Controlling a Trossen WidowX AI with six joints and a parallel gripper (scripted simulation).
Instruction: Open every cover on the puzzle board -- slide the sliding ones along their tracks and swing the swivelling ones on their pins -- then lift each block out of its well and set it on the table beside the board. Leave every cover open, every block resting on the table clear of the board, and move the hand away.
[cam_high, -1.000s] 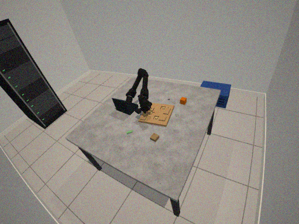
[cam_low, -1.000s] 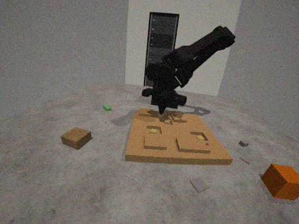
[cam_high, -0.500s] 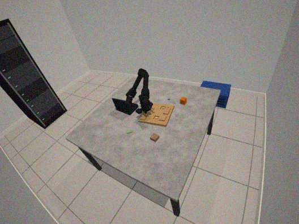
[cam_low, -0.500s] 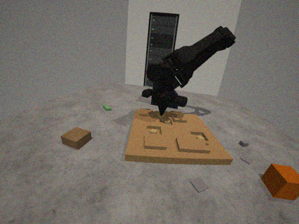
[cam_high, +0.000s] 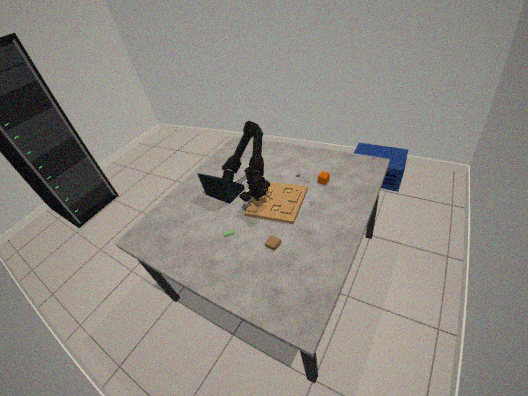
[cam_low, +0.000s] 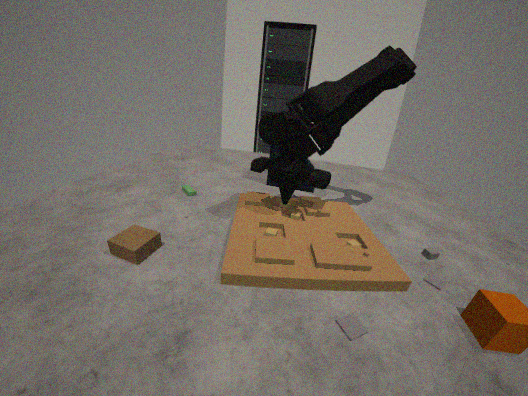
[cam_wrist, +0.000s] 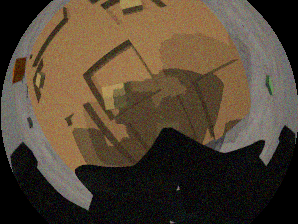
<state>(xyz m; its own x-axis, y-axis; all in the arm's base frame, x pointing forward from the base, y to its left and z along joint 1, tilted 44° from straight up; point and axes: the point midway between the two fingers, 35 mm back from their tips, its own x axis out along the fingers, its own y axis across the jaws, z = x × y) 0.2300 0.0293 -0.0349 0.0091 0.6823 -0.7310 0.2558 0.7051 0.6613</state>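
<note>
The wooden puzzle board lies flat on the table. My gripper is shut and empty, its tips low over the far part of the board, in its own shadow. A pale block shows in a well just ahead of the tips. Another pale block shows in a well behind the near left cover. A third pale block shows in a well behind the near right cover. The far covers are partly hidden by the hand and shadow.
A brown block and a green piece lie left of the board in the exterior view. An orange cube and a small dark piece lie right. A dark panel stands by the arm.
</note>
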